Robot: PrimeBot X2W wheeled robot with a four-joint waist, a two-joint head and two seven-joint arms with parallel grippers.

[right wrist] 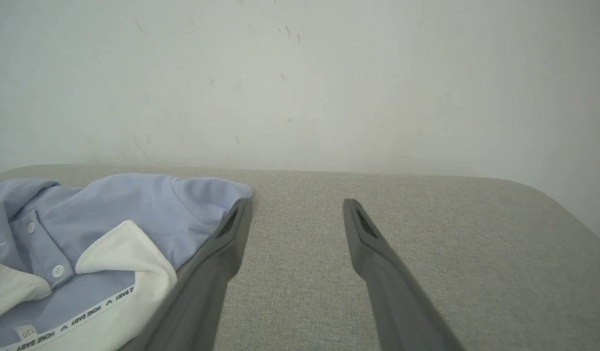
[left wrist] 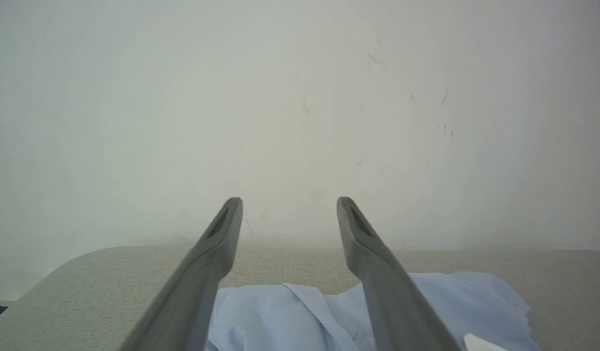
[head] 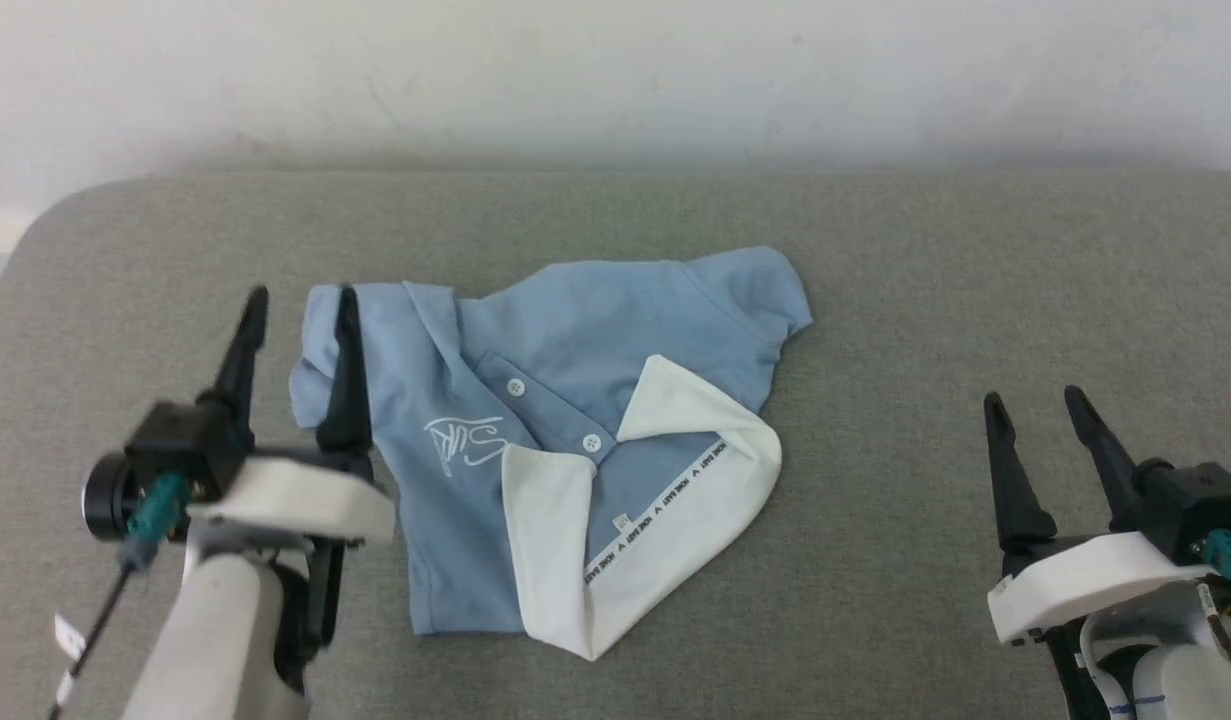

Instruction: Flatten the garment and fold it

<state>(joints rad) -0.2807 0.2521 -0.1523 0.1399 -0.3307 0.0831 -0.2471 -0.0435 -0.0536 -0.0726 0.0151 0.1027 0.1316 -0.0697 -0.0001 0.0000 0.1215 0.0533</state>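
The garment (head: 575, 330) lies rumpled mid-desk (head: 975, 250), white collar (head: 675, 480) toward five o'clock, so the left gripper (head: 300, 305) hangs with jaws spread over its nine-o'clock sleeve (head: 320, 350), well clear of the cloth, while the right gripper (head: 1035, 400) sits empty, jaws apart, well off at three o'clock, likely ready to pull it flat.

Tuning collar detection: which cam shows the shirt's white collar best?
Head view: the whole collar lies spread open on the garment, both flaps and the neck tape unobstructed. Right wrist view catches part of it and some tape, cut off at the frame's left and bottom edges. Left wrist view has a white corner at its bottom edge.
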